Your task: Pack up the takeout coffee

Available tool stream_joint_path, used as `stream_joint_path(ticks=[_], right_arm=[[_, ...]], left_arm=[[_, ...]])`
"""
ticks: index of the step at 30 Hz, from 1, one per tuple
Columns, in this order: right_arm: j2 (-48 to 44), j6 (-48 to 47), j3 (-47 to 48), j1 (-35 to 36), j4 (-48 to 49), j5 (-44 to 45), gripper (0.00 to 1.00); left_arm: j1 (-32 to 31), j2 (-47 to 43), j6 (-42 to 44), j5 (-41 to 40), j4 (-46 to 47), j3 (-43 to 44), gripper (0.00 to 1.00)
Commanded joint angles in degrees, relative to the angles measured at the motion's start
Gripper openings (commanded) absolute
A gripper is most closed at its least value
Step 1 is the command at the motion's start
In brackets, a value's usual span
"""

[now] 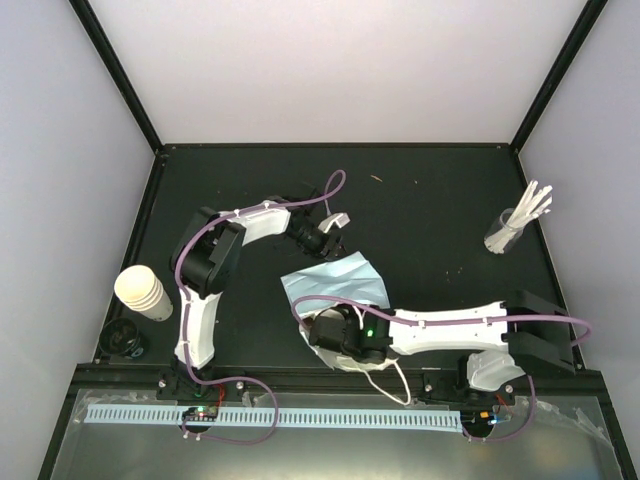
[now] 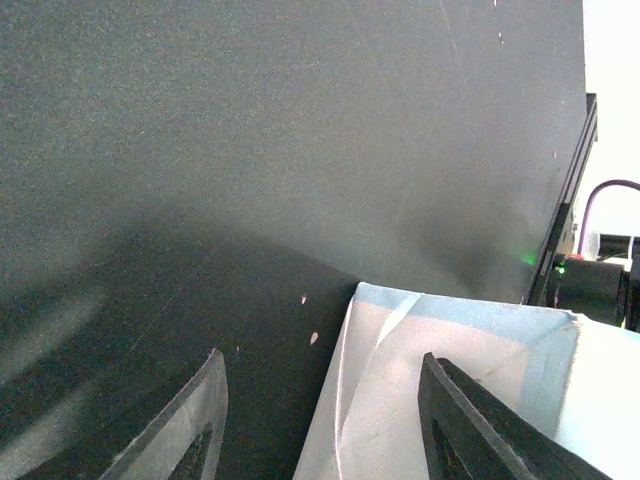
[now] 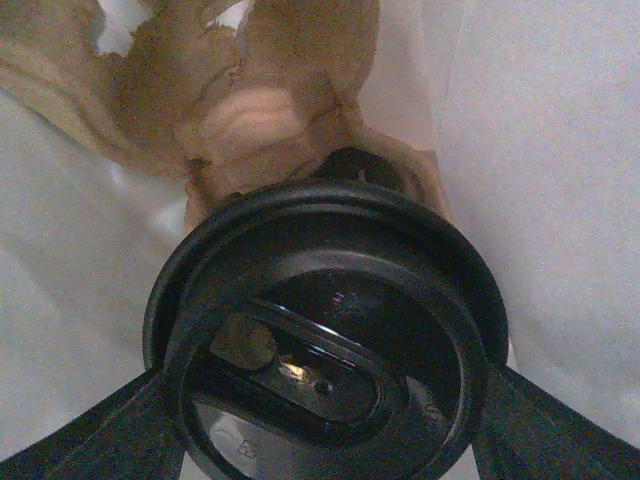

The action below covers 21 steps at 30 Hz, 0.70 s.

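Right wrist: right pincer (image 3: 325,425) grasps lidded cup (image 3: 325,320) inside bag (image 3: 560,150); left pincer (image 2: 320,425) released at edge.

White shells, black joints
Lilac cables trail along left arm (image 1: 200,320) and right arm (image 1: 440,330); left gripper (image 2: 322,370) looks smoky grey.

No legible text anywhere

A: Centre of table (image 1: 420,200)?
B: Bag (image 1: 335,280), mouth toward near edge. Inside: carrier (image 3: 230,110), lid (image 3: 330,330) before it, between fingers of right gripper (image 3: 325,405). Left gripper (image 1: 335,220) just behind bag.
A: Sides?
B: Left, near edge: stack of cups (image 1: 143,293), lids (image 1: 125,338) just before it. Far right: glass of sticks (image 1: 510,228).
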Motion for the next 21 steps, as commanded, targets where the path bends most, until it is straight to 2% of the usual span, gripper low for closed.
stream_joint_path(ticks=[1, 4, 8, 15, 21], right_arm=[[3.9, 5.3, 3.1, -0.9, -1.6, -4.1, 0.37], [5.6, 5.2, 5.2, 1.0, -1.8, -3.2, 0.38], [6.8, 0.7, 4.2, 4.7, 0.1, -0.6, 0.38], [4.2, -5.4, 2.9, 5.2, 1.1, -1.7, 0.39], [0.4, -11.5, -2.3, 5.1, 4.2, -0.8, 0.40]], left_arm=[[-2.0, 1.2, 2.9, 4.5, -3.7, 2.2, 0.54], [-2.4, 1.5, 3.9, 4.5, -5.0, 3.3, 0.54], [-3.2, 2.2, 6.3, 4.3, -7.9, 5.5, 0.54], [-4.8, 3.7, 11.5, 3.9, -14.8, 10.1, 0.54], [-5.7, 4.5, 13.8, 5.3, -16.6, 11.3, 0.53]])
